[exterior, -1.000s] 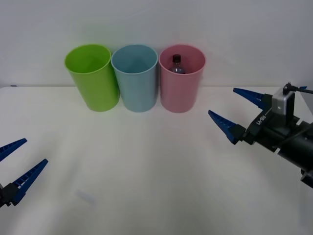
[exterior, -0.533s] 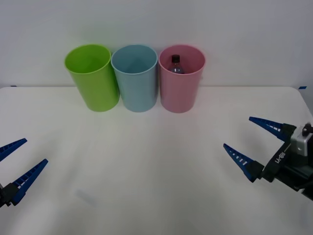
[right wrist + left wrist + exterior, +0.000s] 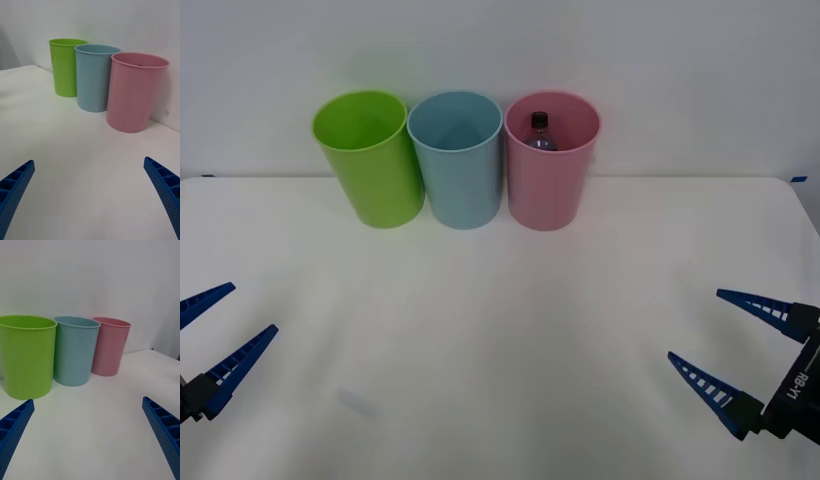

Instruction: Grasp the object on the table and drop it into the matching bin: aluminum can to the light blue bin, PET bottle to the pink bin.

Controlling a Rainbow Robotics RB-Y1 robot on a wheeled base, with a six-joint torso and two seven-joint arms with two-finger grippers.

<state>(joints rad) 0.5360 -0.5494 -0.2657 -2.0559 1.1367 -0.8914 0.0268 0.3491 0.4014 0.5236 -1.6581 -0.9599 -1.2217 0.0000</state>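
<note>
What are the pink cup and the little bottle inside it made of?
The pink bin looks like smooth plastic: one even colour, a thin rim, a soft sheen. The PET bottle inside seems to be clear plastic holding something dark, with a black cap, though little of it shows above the rim.

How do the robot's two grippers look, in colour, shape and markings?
Both the left gripper and the right gripper have two long, pointed blue fingers with ribbed, cut-out sides. The right one sits on a black body with white lettering that reads "RB-Y1".
</note>
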